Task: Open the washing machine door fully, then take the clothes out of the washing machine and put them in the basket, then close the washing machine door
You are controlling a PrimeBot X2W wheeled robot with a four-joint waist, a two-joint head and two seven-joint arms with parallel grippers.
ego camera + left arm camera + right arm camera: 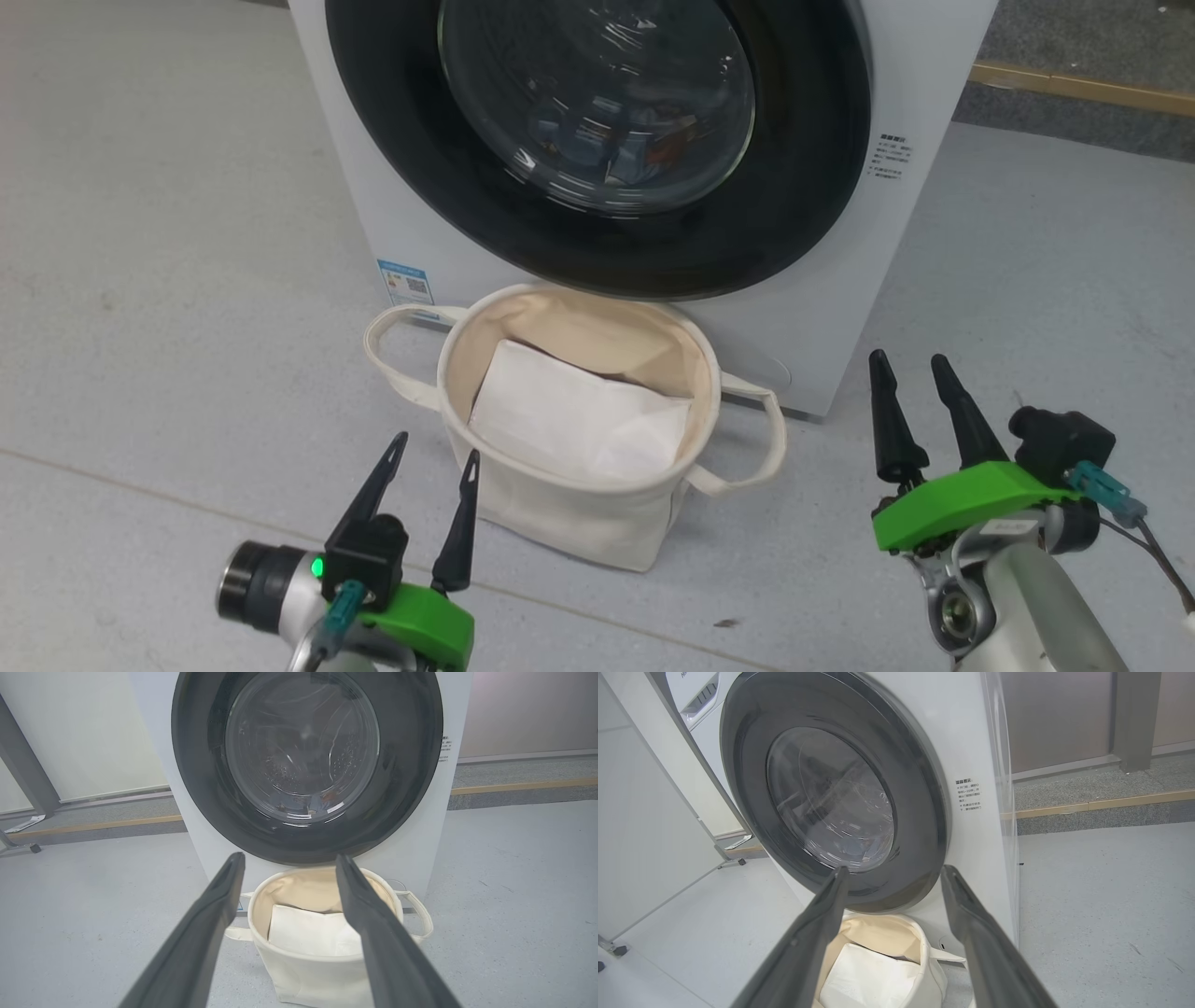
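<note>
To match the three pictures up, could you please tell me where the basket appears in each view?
Head view: the basket, lower centre, just before the washing machine.
Left wrist view: bottom centre.
Right wrist view: bottom edge, about centre, partly cut off.
Shared landmark: the washing machine door, whose black rim lies directly above it in every view.

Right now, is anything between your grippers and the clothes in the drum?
Yes. The washing machine door is shut, with the clothes behind its glass. The left gripper and right gripper are open, short of it. The basket stands on the floor right under the door.
</note>
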